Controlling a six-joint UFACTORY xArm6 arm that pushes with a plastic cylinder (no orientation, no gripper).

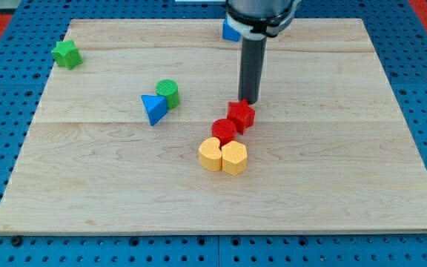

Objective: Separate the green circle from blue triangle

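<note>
My rod (251,70) is straight, dark grey and smooth, below a black housing (262,11) ringed by a white band; my tip (248,101) is blunt.

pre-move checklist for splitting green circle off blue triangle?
1. Targets found: green circle and blue triangle both in view - ok.
2. Already separated: they sit together, apparently touching - not ok.
3. My tip at the pair: it is off to the view's right, at the red block - not ok.
4. Path to the pair: bare board between tip and circle - ok.
5. Push room: open wooden board around the pair; green star far off - ok.
6. Blue block behind the rod: mostly hidden - cannot tell.
</note>
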